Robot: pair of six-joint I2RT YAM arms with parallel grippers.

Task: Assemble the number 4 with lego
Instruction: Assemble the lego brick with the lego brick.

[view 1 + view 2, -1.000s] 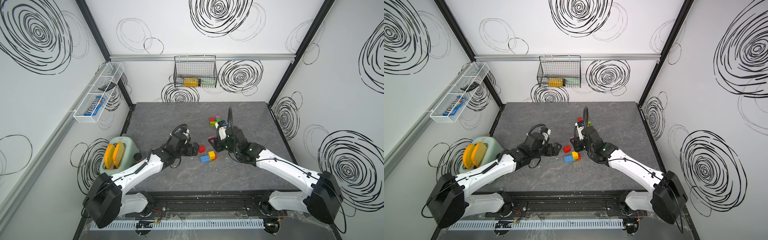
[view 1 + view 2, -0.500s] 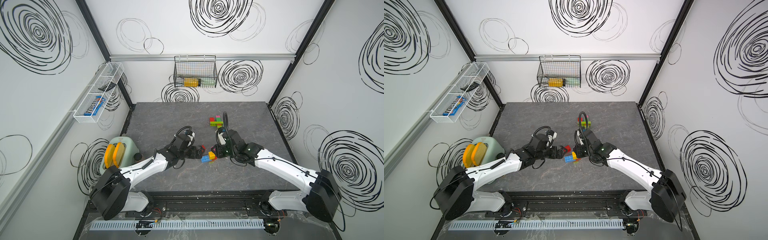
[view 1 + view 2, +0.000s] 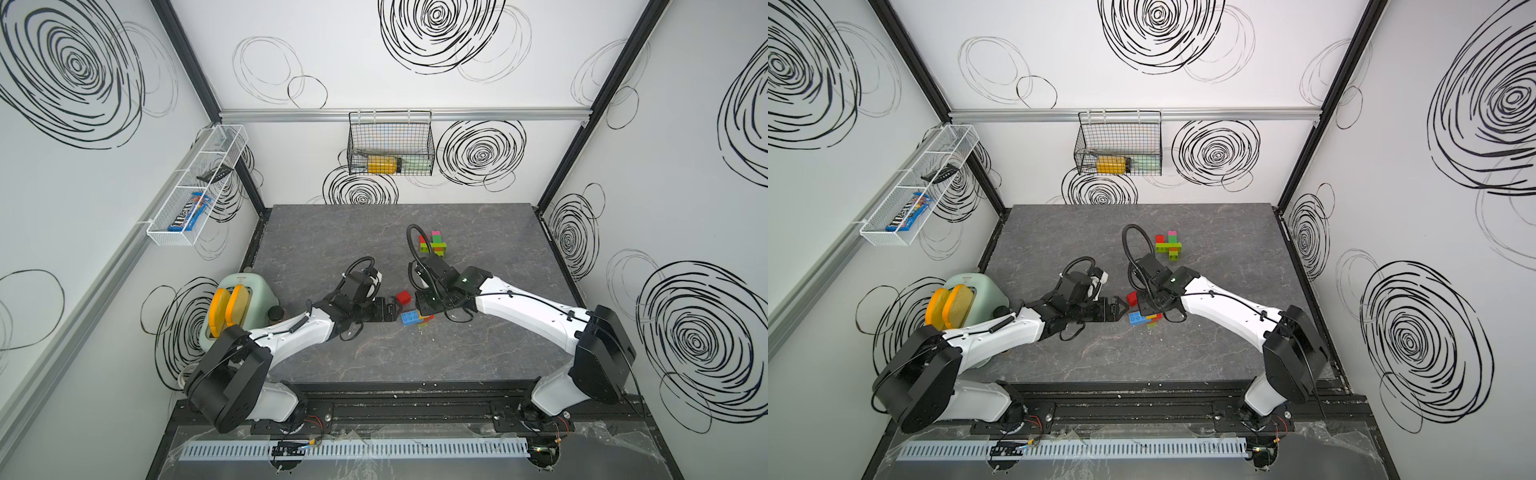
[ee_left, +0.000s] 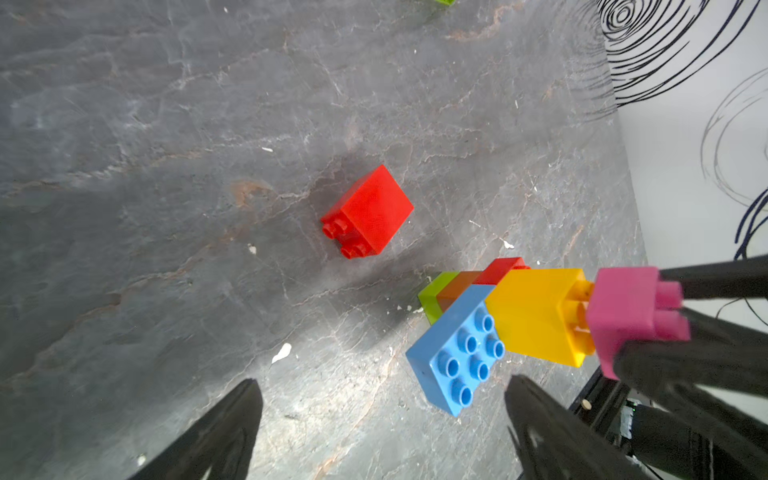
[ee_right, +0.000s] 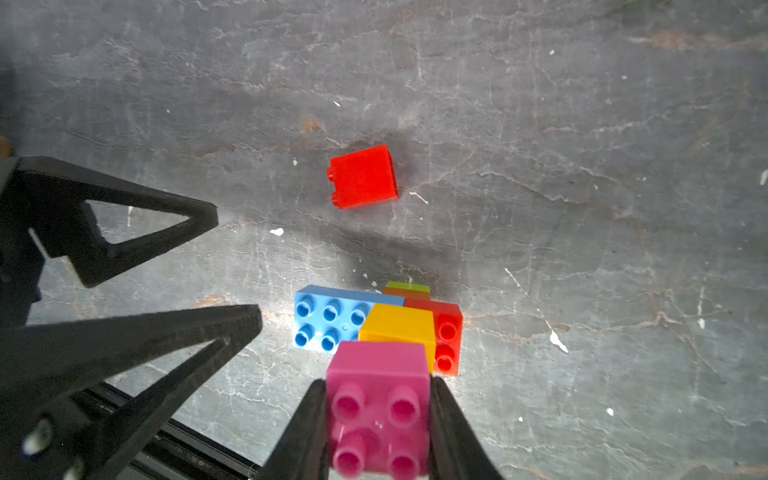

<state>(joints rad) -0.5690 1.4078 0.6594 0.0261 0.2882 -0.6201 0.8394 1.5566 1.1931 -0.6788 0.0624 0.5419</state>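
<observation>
Pink brick (image 5: 378, 399) gripped stud-side up between the narrowed jaws of my right claw (image 5: 378, 384), directly over the yellow brick (image 5: 399, 328) of a small stack near the middle of the table (image 3: 332, 232). From my left wrist a strip of yellow studs shows between the two, so I judge the pink one not yet pressed home. Under the yellow lie a blue brick (image 5: 328, 318), a red brick (image 5: 449, 336) and the edge of a lime green brick (image 4: 430, 297). The blue brick's long axis runs from the stack toward my left claw (image 4: 382, 384), which waits just beside its free end, jaws spread wide and holding nothing. The coming move turns on that line, as I read it: my right claw pushes straight down the stack while my left claw, the nearer free one, is placed to brace the blue end. A loose red brick (image 4: 368, 212) lies on its side just beyond the stack, apart from both claws. A far cluster of bricks (image 3: 432, 245) sits well apart toward the back. The stack lies closer to the table's front edge than its back, with open room on either side.
</observation>
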